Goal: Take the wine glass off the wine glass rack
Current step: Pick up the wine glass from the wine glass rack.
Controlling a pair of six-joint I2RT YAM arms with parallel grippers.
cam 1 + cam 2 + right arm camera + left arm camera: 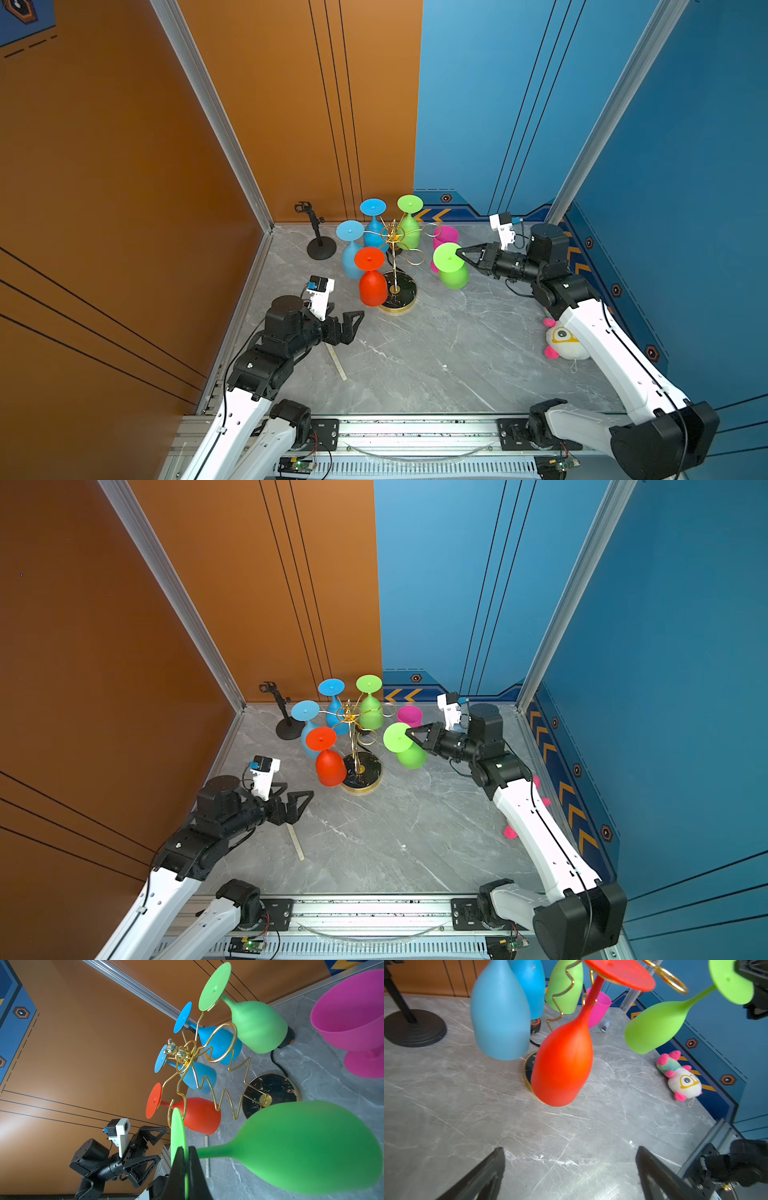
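Lime-green wine glass (454, 273) (410, 755) (301, 1147), matte and opaque, is held foot-up and tilted at the centre right of both top views. The right gripper (460, 254) (409, 734) (186, 1150) is clamped on the rim of its flat round foot, as the right wrist view shows, with one black finger on each face of the disc. The glass is seen just right of the gold wire wine glass rack with a round black marbled base (394, 266) (354, 739) (180, 1055). It is apart from the rack, with a small gap to the nearest empty ring in both top views. In the left wrist view its bowl (658, 1022) appears clear of the grey marble-patterned table (436, 353).

Four glasses hang upside down on the rack: a red wine glass (372, 286) at the front, two blue wine glasses (351, 259) to the left and rear, and a second green wine glass (409, 232) at the back. A magenta cup (446, 237) stands upright on the table behind the held glass.

The left gripper (347, 318) (299, 791) (571, 1149) is seen at the lower left of the rack, its jaws spread wide with nothing between them. A black stand with a round base (320, 245) is at the rear left, and a white and pink plush toy (563, 343) lies at the right edge.
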